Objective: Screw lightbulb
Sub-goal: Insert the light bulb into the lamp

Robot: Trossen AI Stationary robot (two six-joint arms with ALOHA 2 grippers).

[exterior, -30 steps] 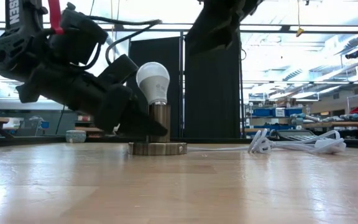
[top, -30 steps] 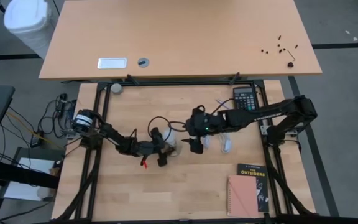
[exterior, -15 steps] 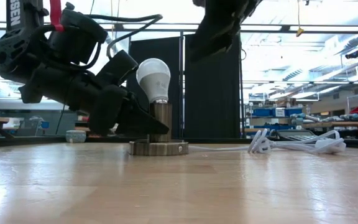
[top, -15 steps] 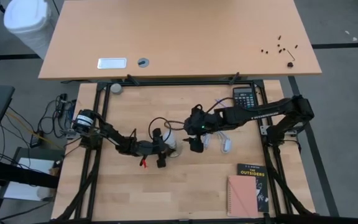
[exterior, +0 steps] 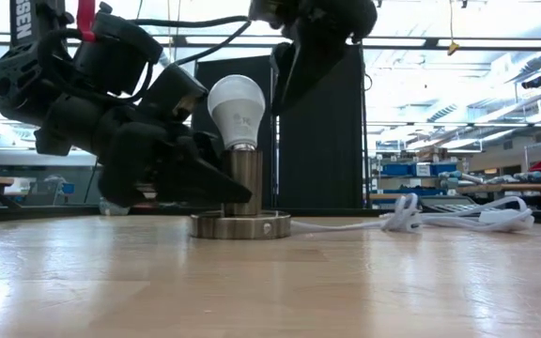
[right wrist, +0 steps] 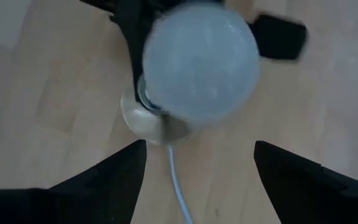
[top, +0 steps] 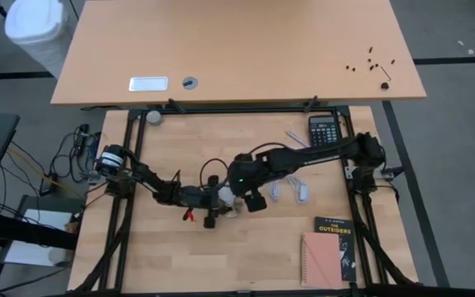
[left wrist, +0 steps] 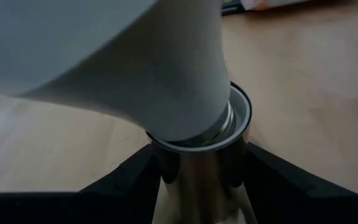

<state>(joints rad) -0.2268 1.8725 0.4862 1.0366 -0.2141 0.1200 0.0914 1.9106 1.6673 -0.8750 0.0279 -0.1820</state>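
Observation:
The white lightbulb (exterior: 236,111) stands upright with its grey base in the silvery socket (exterior: 240,223), which rests on its round foot mid-table. My left gripper (exterior: 216,183) reaches in from the table's left and is shut on the socket's stem, below the bulb. My right gripper (right wrist: 197,186) hangs open above the bulb (right wrist: 194,68), pointing steeply down, its fingers apart from the glass. From above, the bulb (top: 226,194) shows between the left gripper (top: 213,202) and the right gripper (top: 250,198). My left gripper pinches the socket's upright metal stem (left wrist: 197,180) between its two fingers (left wrist: 129,183), just under the collar that takes the bulb. The fingers come nearly level from the table's left and lie across the stem. The socket stands upright with its foot (exterior: 240,225) on the table.
The socket's white cord (exterior: 449,218) runs in loops toward the table's right (top: 291,190). A calculator (top: 324,129) lies at the far right, and a book (top: 336,239) with a pink notebook (top: 318,260) at the near right. Black frame rails (top: 130,165) edge the table.
My right gripper has come down toward the bulb and tipped to point more steeply down. My left gripper has rolled about its own axis. The socket with the bulb has shifted slightly, and the cord has shifted with it.

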